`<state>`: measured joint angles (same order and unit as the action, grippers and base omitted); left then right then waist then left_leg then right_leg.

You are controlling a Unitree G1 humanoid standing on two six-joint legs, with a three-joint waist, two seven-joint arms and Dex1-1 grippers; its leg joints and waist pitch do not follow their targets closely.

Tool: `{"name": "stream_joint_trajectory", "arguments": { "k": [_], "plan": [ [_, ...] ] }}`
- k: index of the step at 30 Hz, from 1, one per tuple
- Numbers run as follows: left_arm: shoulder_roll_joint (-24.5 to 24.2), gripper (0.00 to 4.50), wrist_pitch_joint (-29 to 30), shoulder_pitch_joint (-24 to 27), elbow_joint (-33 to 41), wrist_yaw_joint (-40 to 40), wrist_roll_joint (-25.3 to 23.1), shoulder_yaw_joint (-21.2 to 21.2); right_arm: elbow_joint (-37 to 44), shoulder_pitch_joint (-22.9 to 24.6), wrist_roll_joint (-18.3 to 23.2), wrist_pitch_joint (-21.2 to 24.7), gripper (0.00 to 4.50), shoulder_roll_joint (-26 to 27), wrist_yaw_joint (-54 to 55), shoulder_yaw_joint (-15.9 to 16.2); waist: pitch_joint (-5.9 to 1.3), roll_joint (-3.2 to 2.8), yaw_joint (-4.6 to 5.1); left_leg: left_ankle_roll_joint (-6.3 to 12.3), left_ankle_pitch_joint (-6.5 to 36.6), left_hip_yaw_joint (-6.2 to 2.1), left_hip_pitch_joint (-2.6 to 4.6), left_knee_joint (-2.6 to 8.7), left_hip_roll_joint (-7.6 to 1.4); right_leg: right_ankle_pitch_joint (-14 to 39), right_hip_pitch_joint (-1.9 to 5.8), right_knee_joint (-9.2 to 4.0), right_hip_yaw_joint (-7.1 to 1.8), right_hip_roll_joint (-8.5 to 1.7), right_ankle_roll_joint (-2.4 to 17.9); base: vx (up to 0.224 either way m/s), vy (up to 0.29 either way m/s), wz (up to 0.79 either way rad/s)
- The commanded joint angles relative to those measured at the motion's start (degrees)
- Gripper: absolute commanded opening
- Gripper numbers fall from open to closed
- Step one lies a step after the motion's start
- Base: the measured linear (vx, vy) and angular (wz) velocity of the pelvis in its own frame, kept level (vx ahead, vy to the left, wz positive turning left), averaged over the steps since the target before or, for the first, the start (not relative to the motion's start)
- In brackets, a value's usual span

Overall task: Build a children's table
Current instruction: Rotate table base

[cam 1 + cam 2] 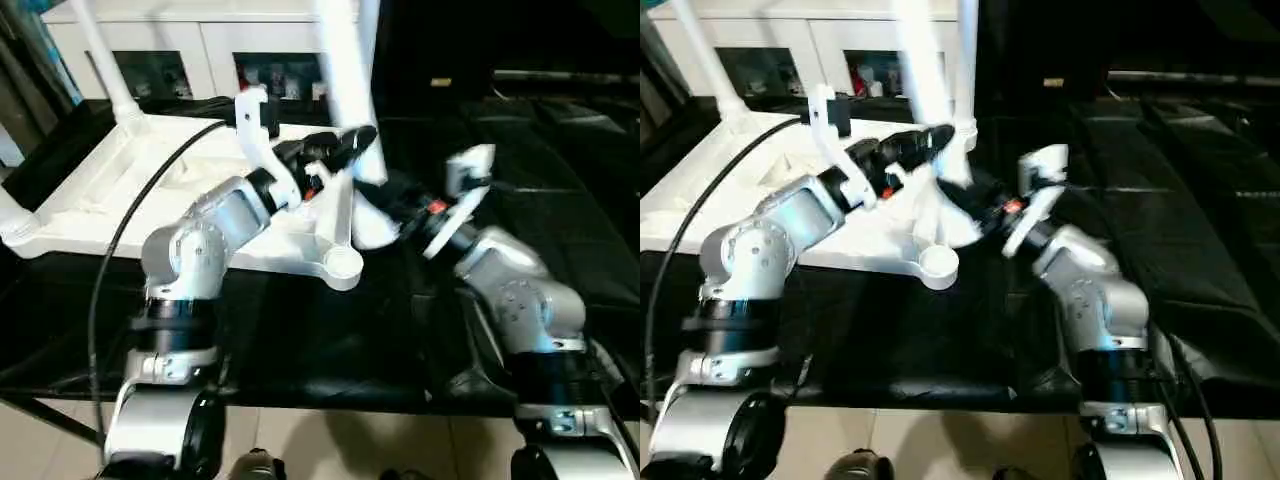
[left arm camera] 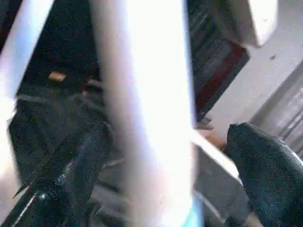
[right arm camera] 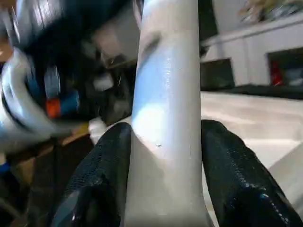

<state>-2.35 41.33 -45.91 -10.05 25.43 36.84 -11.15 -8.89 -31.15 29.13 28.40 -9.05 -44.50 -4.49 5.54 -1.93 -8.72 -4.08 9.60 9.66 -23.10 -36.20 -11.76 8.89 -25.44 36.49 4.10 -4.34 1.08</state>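
Note:
The white tabletop (image 1: 110, 195) lies upside down on the black work surface. One white leg (image 1: 345, 80) is held tilted in the air beside its near right corner. My right gripper (image 3: 165, 137) is shut on this leg low down, a black finger pressed to each side. My left gripper (image 1: 345, 143) is open higher up the same leg, which passes between its spread fingers (image 2: 75, 161) without touching them. A second leg (image 1: 967, 60) stands at the far right corner, another leg (image 1: 105, 65) at the far left. The near right corner socket (image 1: 342, 262) holds nothing.
A white cabinet with glass doors (image 1: 200, 55) stands close behind the tabletop. A black cable (image 1: 120, 230) loops over my left arm. The black work surface (image 1: 560, 150) stretches away to the right, and pale floor (image 1: 40, 440) lies below its front edge.

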Motion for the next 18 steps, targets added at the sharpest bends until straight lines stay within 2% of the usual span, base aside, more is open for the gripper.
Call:
{"name": "stream_joint_trajectory", "arguments": {
  "k": [1, 2, 4, 5, 6, 8, 10, 11, 14, 18],
  "plan": [
    [0.3, 4.5, 0.4, -0.4, 0.1, -0.5, 0.7, 0.1, 2.4, 0.0, 0.7, 0.9, 1.89, 0.0, -1.1, 0.7, -6.06, 0.95, -0.11, 1.27, 10.2, -0.2, 0.87, 4.1, -0.54, 20.3, 3.86, -5.34, -1.93, -3.09, 6.7, 0.0, 0.0, 0.0],
    [0.5, 4.5, 0.1, -0.5, 0.1, -0.9, 0.9, -0.4, 2.5, -0.2, 0.8, 1.4, 1.89, 0.0, -1.3, 1.0, -6.2, 0.99, -0.11, 1.19, 9.8, -0.25, 0.81, 4.16, -0.56, 19.2, 4.06, -5.21, -1.94, -3.14, 6.8, 0.0, 0.0, 0.0],
    [0.8, 4.5, 0.0, -0.8, -0.2, -1.8, 1.4, -1.4, 2.3, -0.5, 0.8, 1.6, 1.89, -0.2, -1.4, 1.2, -6.3, 1.47, -0.07, 1.16, 9.5, -0.19, 0.81, 4.19, -0.61, 17.8, 4.15, -5.1, -1.97, -3.18, 7.3, 0.0, 0.0, 0.0],
    [0.8, 4.5, 0.1, -1.0, -0.4, -2.0, 1.7, -2.0, 2.1, -0.6, 0.8, 1.6, 1.89, -0.3, -1.4, 1.2, -6.28, 1.69, -0.12, 1.19, 9.2, -0.16, 0.77, 4.2, -0.56, 17.5, 4.2, -5.05, -2.0, -3.28, 7.5, 0.0, 0.0, 0.0],
    [0.6, 4.5, 0.3, -1.0, -0.2, -1.9, 1.9, -2.2, 2.0, -0.8, 0.9, 1.8, 1.89, -0.4, -1.4, 1.2, -6.3, 1.57, -0.14, 1.15, 9.0, -0.16, 0.75, 4.17, -0.55, 17.4, 4.2, -5.01, -2.03, -3.32, 7.6, 0.0, 0.0, 0.0],
    [0.5, 4.5, 0.6, -0.9, 0.1, -1.7, 2.5, -2.6, 2.1, -0.9, 1.1, 2.1, 1.89, -0.6, -1.6, 1.4, -6.24, 1.98, -0.05, 0.97, 9.4, -0.07, 0.82, 4.24, -0.54, 18.2, 4.15, -5.18, -2.02, -3.32, 7.2, 0.0, 0.0, 0.0],
    [0.4, 4.5, 1.5, -0.6, 0.8, -1.7, 3.6, -3.1, 2.4, -0.8, 1.2, 2.5, 1.89, -0.8, -1.7, 1.9, -6.21, 1.93, -0.05, 0.66, 10.0, -0.11, 0.9, 4.29, -0.56, 19.2, 4.13, -5.27, -2.01, -3.4, 6.8, 0.0, 0.0, 0.0],
    [0.0, 4.32, 1.9, -0.5, 0.9, -1.8, 4.1, -3.5, 2.4, -0.9, 1.2, 2.6, 1.89, -1.0, -1.8, 2.2, -6.25, 1.77, -0.03, 0.48, 10.3, -0.16, 0.91, 4.3, -0.54, 19.4, 4.12, -5.3, -2.0, -3.36, 6.6, 0.0, 0.0, 0.0],
    [-0.2, 4.12, 2.1, -0.7, 0.3, -2.3, 4.1, -4.1, 2.5, -1.1, 1.3, 3.0, 1.89, -1.0, -1.8, 2.1, -6.23, 2.0, 0.06, 0.09, 11.5, -0.2, 1.04, 4.43, -0.56, 20.2, 4.08, -5.48, -1.96, -3.31, 6.1, 0.0, 0.0, 0.0],
    [-1.1, 3.82, 1.7, -1.2, -0.8, -1.7, 4.0, -4.1, 3.1, -1.1, 1.5, 3.7, 1.89, -1.3, -2.3, 2.4, -6.32, 2.1, 0.03, -0.1, 11.0, -0.27, 0.94, 4.48, -0.58, 20.0, 4.15, -5.39, -1.99, -3.33, 5.6, 0.0, 0.0, 0.0]
  ]
}}
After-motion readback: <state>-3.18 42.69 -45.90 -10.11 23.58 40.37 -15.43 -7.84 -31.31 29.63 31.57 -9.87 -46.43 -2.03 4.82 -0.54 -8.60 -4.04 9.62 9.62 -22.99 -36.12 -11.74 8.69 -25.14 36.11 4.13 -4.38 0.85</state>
